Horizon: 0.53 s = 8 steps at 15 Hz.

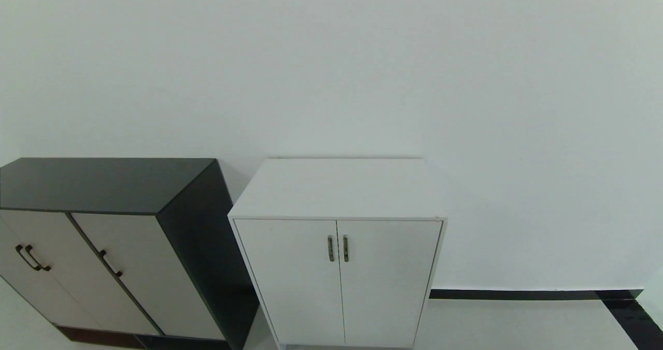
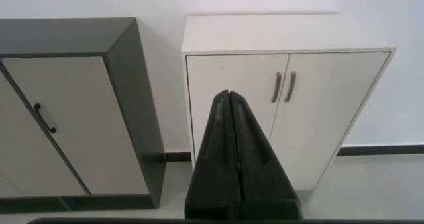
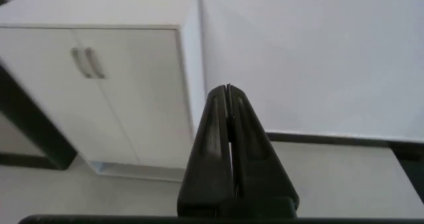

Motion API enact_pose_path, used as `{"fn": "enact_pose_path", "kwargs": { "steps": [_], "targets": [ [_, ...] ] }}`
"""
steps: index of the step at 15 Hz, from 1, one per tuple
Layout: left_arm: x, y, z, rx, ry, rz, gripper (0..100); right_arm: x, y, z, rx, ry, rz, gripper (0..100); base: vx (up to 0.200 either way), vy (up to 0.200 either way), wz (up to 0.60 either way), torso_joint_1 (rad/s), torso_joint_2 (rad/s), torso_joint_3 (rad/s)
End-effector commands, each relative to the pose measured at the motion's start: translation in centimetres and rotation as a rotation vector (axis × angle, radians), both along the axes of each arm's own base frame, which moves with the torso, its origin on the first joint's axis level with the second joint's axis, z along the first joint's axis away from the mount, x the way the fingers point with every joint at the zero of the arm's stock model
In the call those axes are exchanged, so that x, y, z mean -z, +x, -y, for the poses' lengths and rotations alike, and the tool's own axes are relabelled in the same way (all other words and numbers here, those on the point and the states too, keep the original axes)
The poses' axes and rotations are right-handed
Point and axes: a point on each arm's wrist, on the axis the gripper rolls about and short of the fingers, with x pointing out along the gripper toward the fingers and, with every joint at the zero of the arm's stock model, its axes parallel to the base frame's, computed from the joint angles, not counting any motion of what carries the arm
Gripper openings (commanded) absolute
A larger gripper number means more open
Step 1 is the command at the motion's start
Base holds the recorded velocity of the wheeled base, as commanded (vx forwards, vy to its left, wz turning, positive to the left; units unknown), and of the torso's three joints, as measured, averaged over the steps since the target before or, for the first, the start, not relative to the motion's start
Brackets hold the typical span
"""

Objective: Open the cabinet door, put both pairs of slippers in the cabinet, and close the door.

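The closed cabinet point(image 1: 336, 282) is being faced by the left gripper point(image 2: 229, 98) and right gripper point(image 3: 227, 91), both pinched together and empty, with open floor point(image 3: 344, 177) beside the right one.

White cabinet point(image 1: 336, 192) stands upright before me on the floor point(image 1: 518, 324) against the wall point(image 1: 331, 70), both doors point(image 1: 290, 282) shut flush, two dark vertical handles point(image 1: 330, 248) side by side at the centre seam.

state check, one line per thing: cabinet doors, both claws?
white cabinet: both doors shut
dark cabinet: all three doors shut
left claw: shut, holding nothing
right claw: shut, holding nothing
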Motion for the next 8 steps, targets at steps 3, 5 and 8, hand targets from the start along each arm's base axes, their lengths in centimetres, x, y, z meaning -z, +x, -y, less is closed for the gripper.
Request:
{"fn": "enact_pose_path", "kwargs": {
  "steps": [3, 5, 8],
  "targets": [
    [0.0, 0.0, 0.0, 0.001, 0.0, 0.0, 0, 0.11, -0.5, -0.04, 0.098, 0.006, 0.066, 0, 0.0, 0.0, 0.0, 0.0, 0.0, 0.0],
    [0.0, 0.0, 0.0, 0.0, 0.0, 0.0, 0, 0.15, -0.7, -0.02, 0.102, 0.01, 0.09, 0, 0.0, 0.0, 0.0, 0.0, 0.0, 0.0],
    [0.0, 0.0, 0.0, 0.0, 0.0, 0.0, 0, 0.18, -0.69, -0.09, 0.058, 0.006, 0.09, 0, 0.0, 0.0, 0.0, 0.0, 0.0, 0.0]
  ]
}}
